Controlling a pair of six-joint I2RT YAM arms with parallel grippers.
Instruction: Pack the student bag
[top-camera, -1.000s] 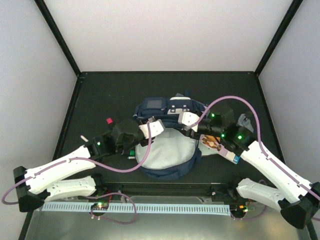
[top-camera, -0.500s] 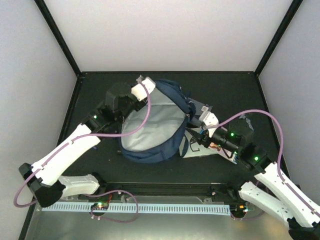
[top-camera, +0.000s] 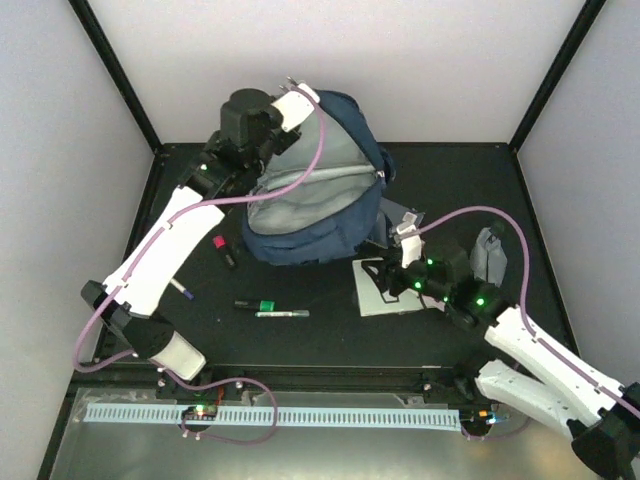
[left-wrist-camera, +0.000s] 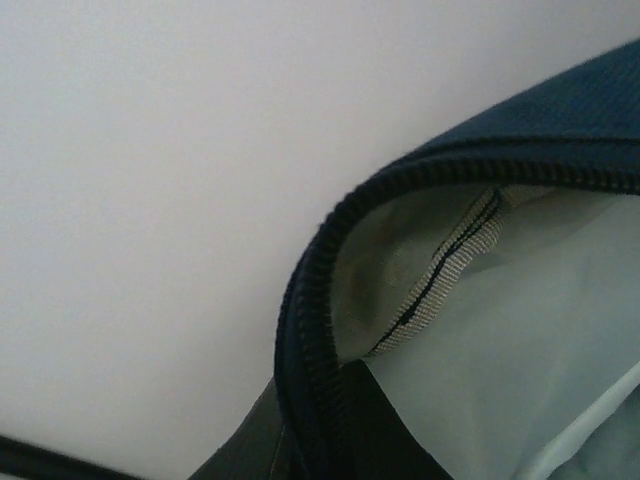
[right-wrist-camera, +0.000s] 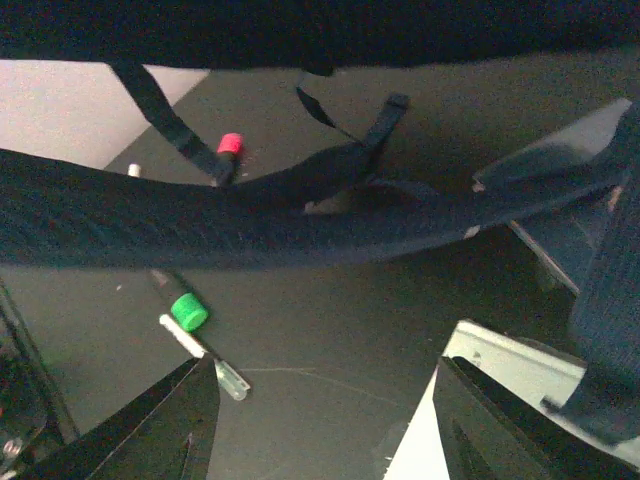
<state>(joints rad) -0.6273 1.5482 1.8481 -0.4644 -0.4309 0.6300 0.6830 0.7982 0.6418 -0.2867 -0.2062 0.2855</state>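
Note:
The student bag (top-camera: 330, 215), navy with pale grey lining (top-camera: 325, 165), hangs tilted at the back of the table with its mouth facing the camera. My left gripper (top-camera: 300, 100) is raised high and shut on the bag's zipped rim (left-wrist-camera: 305, 340); the left wrist view shows the lining (left-wrist-camera: 520, 330) right beside it. My right gripper (top-camera: 395, 255) hovers low to the right of the bag, open, nothing between its fingers (right-wrist-camera: 170, 420). A navy bag strap (right-wrist-camera: 250, 220) stretches across just ahead of it.
A white sheet (top-camera: 385, 290) lies under the right gripper. A red-capped marker (top-camera: 222, 245), a green-capped marker (top-camera: 258, 305) and a white pen (top-camera: 285, 314) lie left of it. A small grey pouch (top-camera: 490, 255) stands at the right.
The left arm has hauled the bag up and toward the back left, uncovering the markers and pen. The right gripper let go of the bag's rim and drew back over the white sheet.

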